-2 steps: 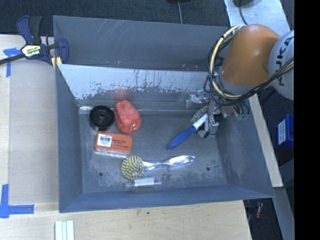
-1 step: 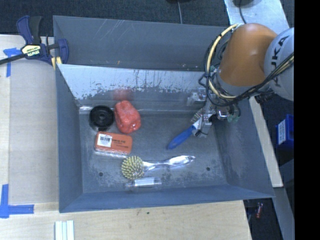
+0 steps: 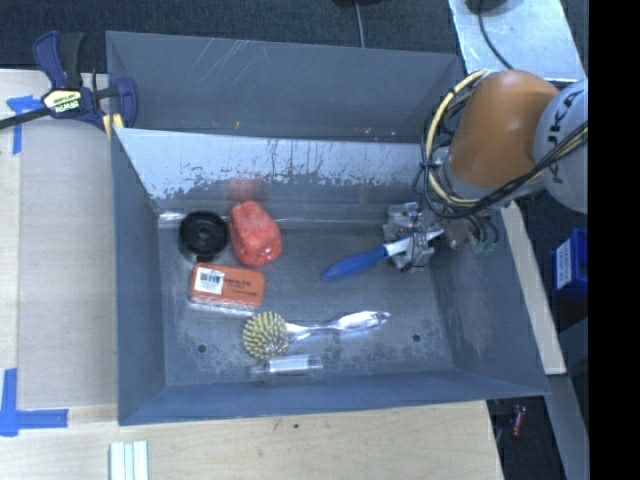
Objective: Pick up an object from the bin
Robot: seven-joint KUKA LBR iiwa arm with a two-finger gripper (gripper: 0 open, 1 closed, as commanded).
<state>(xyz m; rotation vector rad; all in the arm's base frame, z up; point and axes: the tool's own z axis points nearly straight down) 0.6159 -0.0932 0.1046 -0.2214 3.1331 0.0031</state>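
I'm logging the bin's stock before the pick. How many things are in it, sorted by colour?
Black: 1, round cap
Red: 1, lumpy ball
Orange: 1, labelled pack
Blue: 1, long tool
Yellow-headed: 1, brush
Clear: 1, small tube
Total: 6

From where I stand, the left of the bin (image 3: 135,298) is the crowded part. A black disc (image 3: 203,234), a red lump (image 3: 255,233) and an orange box (image 3: 228,287) sit close together. Just below them, a brush (image 3: 265,336) and a small clear tube (image 3: 290,366) lie near the front wall. The brush's clear handle stretches rightward across the lower middle. At right centre the gripper (image 3: 408,248) and the blue-handled tool (image 3: 355,264) meeting it bar the way. Bare floor lies in the upper middle between the red lump and the blue-handled tool, and again in the lower right corner.
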